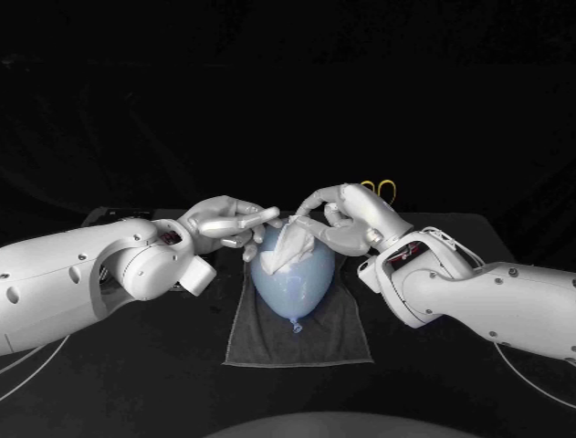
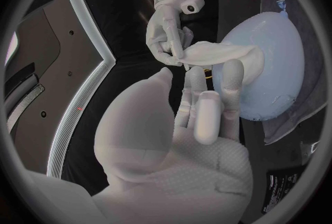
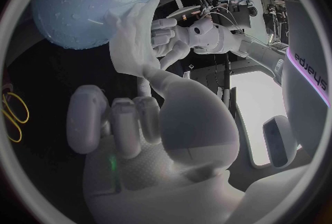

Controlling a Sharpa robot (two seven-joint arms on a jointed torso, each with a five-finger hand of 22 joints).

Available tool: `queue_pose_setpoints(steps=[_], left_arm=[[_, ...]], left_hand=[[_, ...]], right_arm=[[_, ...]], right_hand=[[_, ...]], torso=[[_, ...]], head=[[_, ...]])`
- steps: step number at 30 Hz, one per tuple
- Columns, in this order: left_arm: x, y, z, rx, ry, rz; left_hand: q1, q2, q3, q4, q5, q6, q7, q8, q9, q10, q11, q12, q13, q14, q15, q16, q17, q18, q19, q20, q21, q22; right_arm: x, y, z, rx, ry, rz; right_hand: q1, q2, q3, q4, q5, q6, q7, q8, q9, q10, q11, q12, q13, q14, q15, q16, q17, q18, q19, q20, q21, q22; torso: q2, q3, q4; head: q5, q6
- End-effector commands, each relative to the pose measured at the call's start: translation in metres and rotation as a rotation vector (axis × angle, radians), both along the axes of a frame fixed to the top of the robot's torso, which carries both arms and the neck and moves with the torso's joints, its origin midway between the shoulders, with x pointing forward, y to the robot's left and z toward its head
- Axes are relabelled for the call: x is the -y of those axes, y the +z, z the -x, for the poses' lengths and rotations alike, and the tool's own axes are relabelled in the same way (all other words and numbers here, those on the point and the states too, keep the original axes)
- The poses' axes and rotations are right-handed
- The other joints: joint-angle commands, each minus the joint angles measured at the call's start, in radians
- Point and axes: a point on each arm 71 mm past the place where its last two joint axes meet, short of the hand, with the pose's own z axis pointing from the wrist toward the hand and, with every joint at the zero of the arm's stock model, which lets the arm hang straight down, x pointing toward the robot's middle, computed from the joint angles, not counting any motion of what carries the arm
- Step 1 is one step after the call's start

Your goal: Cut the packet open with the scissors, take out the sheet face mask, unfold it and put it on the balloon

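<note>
Mid-frame: right hand (image 1: 340, 214) pinches mask (image 1: 292, 245) over balloon (image 1: 294, 285) lying on towel (image 1: 268, 342) on worktop (image 1: 143, 365); left hand (image 1: 228, 226) near mask, not gripping it, contact unclear; scissors (image 1: 380, 188) partly hidden behind right hand.

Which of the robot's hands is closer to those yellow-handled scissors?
Right. The right hand sits just in front of the scissors, above the balloon; the left hand is on the balloon's far side from them.
</note>
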Motion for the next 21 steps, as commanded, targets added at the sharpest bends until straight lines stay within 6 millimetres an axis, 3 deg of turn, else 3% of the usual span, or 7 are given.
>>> queue_pose_setpoints(steps=[1, 14, 21], left_arm=[[0.005, 0.001, 0.003, 0.010, -0.055, -0.001], [0.014, 0.000, 0.005, 0.023, -0.103, -0.010], [0.018, 0.002, 0.006, 0.043, -0.114, 0.018]], left_hand=[[-0.001, 0.011, -0.006, -0.001, 0.000, 0.002, -0.005, 0.006, -0.003, 0.000, -0.010, 0.002, -0.004, 0.007, 0.000, 0.004, 0.005, 0.012, -0.008, -0.001, 0.004, -0.002], [0.001, 0.025, -0.017, -0.003, 0.000, -0.018, -0.001, -0.014, -0.021, 0.005, -0.008, -0.005, -0.013, 0.007, 0.000, 0.005, 0.004, 0.011, -0.010, -0.004, 0.004, -0.003], [0.081, 0.027, -0.009, -0.017, 0.000, -0.026, -0.017, -0.040, -0.045, 0.004, -0.024, -0.008, -0.020, 0.004, -0.011, 0.007, -0.001, 0.009, -0.003, -0.009, 0.018, 0.015]], right_arm=[[0.001, 0.000, -0.001, 0.007, -0.016, 0.001], [-0.002, 0.000, 0.000, 0.001, -0.011, 0.001], [-0.004, -0.001, 0.000, -0.016, 0.000, 0.012]], right_hand=[[0.013, 0.002, 0.006, -0.002, 0.003, 0.005, 0.001, 0.003, 0.013, 0.050, -0.004, 0.001, 0.194, 0.120, -0.024, 0.004, 0.263, -0.004, 0.010, -0.005, 0.002, 0.189], [0.012, 0.002, 0.007, -0.003, 0.003, 0.005, 0.001, 0.004, 0.013, 0.048, -0.004, -0.001, 0.193, 0.120, -0.024, 0.004, 0.263, -0.004, 0.009, -0.006, 0.001, 0.189], [0.012, 0.001, 0.007, -0.003, 0.003, 0.004, 0.001, 0.005, 0.014, 0.048, -0.004, -0.002, 0.192, 0.120, -0.024, 0.004, 0.263, -0.004, 0.009, -0.006, 0.000, 0.188]], torso=[[0.000, 0.0001, -0.0006], [0.000, 0.0005, -0.0011], [0.000, 0.0005, -0.0009]], head=[[0.001, -0.001], [0.001, -0.002], [0.001, -0.004]])
